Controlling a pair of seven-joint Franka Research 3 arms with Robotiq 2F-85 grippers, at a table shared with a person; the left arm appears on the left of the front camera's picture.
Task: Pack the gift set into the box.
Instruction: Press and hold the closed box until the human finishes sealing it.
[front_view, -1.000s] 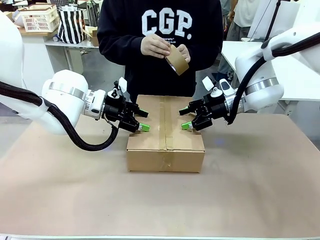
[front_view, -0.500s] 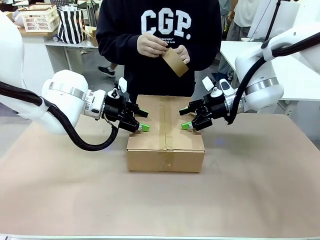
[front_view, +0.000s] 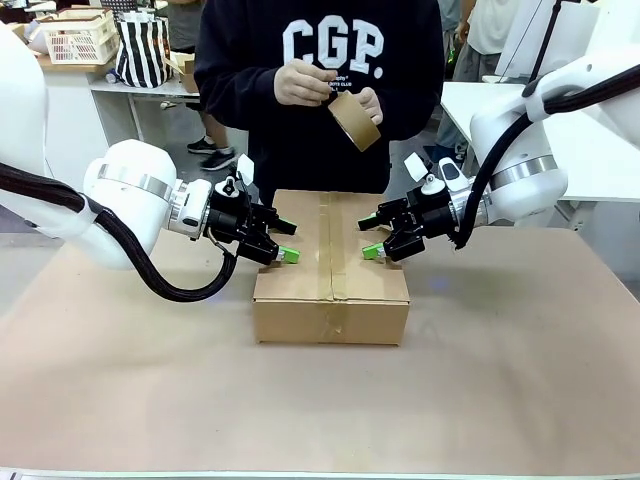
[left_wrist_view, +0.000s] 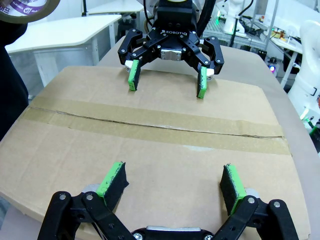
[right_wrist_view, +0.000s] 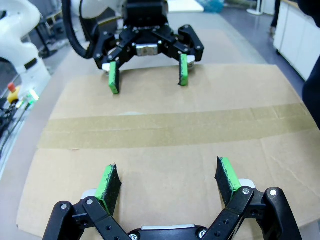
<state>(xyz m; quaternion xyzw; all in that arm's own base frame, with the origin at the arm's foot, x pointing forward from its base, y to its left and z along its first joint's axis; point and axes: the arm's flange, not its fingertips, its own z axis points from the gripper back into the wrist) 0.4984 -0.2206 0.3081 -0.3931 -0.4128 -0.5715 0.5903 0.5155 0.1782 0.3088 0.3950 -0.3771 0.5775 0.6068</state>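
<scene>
Both arms reaching inward, left pincer (front_view: 287, 241) spread wide, right pincer (front_view: 370, 237) likewise, tips facing

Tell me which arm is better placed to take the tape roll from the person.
Probably the right. The tape roll is held just right of the box seam, nearer the open right gripper; the open left gripper would cross over.

Non-task items: work surface and bkgd.
A person (front_view: 320, 100) in a dark sweatshirt w/ white "CGP." print is standing at the far side of the brown-covered table (front_view: 320, 410), w/ a roll of brown tape (front_view: 356, 120) tilting at chest height just below the print. In the bkgd, upper left, a black-and-white striped bag (front_view: 142, 50) is standing just beside a pale slotted basket (front_view: 78, 38); a white table (front_view: 475, 100) is sitting at right.
</scene>
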